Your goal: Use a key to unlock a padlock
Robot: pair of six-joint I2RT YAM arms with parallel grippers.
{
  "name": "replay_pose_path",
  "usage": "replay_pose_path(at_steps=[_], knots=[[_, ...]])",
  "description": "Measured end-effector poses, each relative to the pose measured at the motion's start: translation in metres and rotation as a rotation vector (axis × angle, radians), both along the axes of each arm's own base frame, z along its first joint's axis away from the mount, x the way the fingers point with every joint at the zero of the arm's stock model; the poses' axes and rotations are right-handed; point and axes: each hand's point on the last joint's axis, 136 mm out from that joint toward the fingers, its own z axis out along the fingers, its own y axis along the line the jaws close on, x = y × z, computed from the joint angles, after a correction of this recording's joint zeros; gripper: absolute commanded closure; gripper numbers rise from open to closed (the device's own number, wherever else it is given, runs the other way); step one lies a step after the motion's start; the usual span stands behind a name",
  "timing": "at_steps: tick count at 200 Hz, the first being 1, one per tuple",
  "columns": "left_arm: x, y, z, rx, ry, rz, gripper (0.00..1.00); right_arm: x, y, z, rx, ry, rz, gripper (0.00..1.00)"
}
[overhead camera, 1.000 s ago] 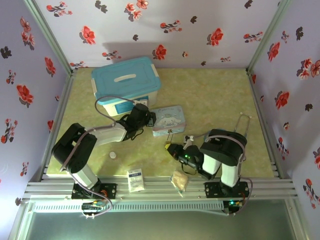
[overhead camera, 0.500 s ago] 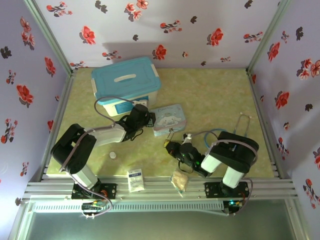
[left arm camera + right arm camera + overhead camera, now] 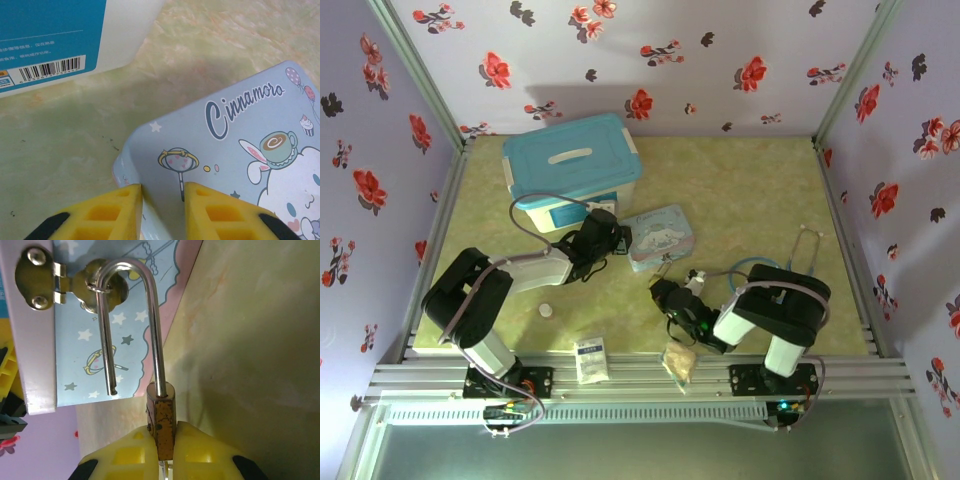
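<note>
Right hand [image 3: 161, 440] grips the padlock [image 3: 161, 415], shackle apparently sprung at upper left; next likely unhooking it from the hasp [image 3: 40, 280] of the tin [image 3: 80, 345]

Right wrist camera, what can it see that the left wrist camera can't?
The right wrist camera sees the brass padlock pinched between the right fingers, its silver shackle open at one end and hooked through the metal latch of the tin. The left wrist camera sees the blue-and-white box with its barcode, and the left fingers on either side of the tin's corner, near the bunny drawing. Both see the tin, yellow fingers and the green table.
</note>
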Motion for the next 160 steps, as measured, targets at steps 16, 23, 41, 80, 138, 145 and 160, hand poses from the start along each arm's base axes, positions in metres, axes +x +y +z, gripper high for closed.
replay_pose_path(at_steps=[16, 23, 41, 80, 138, 145, 160], knots=[[0.0, 0.0, 0.0, 0.002, -0.001, -0.003, 0.74, 0.004, 0.004, 0.0, 0.056, -0.01, -0.045, 1.0], [0.0, 0.0, 0.0, 0.001, -0.001, -0.003, 0.74, 0.006, 0.005, 0.001, 0.083, -0.02, -0.061, 1.0], [-0.001, -0.001, 0.001, 0.002, -0.002, -0.004, 0.74, 0.011, 0.009, 0.004, 0.169, -0.038, -0.094, 1.0], [-0.007, 0.001, 0.002, 0.008, 0.02, -0.011, 0.58, 0.017, 0.011, 0.009, 0.228, -0.053, -0.128, 1.0], [-0.028, -0.017, 0.004, 0.0, 0.043, -0.082, 0.46, 0.023, 0.006, 0.011, 0.27, -0.071, -0.162, 1.0], [-0.03, -0.019, 0.002, 0.003, 0.046, -0.087, 0.48, 0.024, 0.005, 0.011, 0.272, -0.072, -0.165, 1.0], [-0.03, -0.023, -0.003, 0.005, 0.054, -0.084, 0.55, 0.028, 0.002, 0.011, 0.271, -0.072, -0.172, 1.0]])
